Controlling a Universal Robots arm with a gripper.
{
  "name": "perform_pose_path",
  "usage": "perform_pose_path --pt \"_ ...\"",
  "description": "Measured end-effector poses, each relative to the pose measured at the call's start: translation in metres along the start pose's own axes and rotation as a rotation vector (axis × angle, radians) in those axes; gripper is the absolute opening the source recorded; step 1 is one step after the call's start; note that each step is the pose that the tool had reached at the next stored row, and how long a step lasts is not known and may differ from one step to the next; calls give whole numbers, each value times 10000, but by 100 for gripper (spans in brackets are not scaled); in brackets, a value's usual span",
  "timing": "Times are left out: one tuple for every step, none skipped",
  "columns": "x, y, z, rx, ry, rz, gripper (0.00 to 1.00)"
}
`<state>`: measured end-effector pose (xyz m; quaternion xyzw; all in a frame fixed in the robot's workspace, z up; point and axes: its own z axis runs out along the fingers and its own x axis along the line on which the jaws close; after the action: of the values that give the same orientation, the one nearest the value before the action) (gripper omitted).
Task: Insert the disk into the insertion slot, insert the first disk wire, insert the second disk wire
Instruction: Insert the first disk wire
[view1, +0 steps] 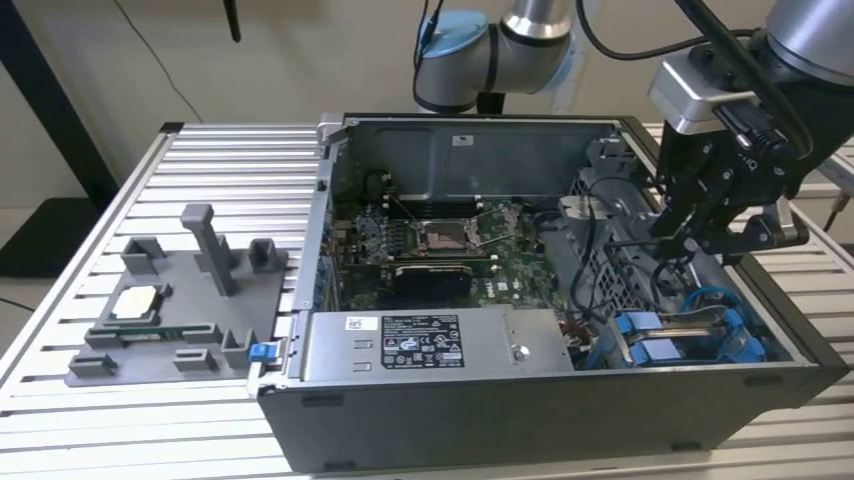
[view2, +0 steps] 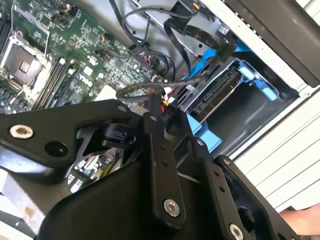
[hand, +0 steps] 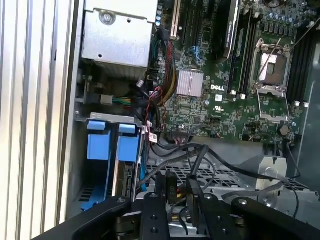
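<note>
disk (view2: 212, 92): silver slab in a blue frame, seated in the slot (view2: 260, 85), just beyond the fingertips | gripper (view1: 683, 238): fingers (hand: 152, 212) open, holding nothing | exterior view alone showed the whole open computer case (view1: 534, 410); second wrist view showed the disk's end face

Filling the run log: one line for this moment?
disk: in slot | end effector: open, empty, near disk

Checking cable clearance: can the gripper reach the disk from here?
Probably yes. The gripper, holding nothing, hangs above the disk in the insertion slot, case open; loose black cables might snag.
</note>
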<state>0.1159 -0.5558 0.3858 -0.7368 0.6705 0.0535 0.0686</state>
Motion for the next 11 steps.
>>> perform_pose_path --pt "1 0 1 1 -1 -1 100" --pt "2 0 1 4 1 -3 100" --pt "2 1 1 8 2 -5 100" --pt "2 4 2 15 3 -5 100" --pt "3 9 5 26 1 -7 100" --pt "2 16 7 37 2 -9 0" --pt "2 23 9 49 3 -11 0" --pt "2 29 11 59 6 -13 0" --pt "1 35 13 71 6 -15 0" --pt "2 38 14 79 7 -16 0" --pt "2 38 14 82 8 -18 0"
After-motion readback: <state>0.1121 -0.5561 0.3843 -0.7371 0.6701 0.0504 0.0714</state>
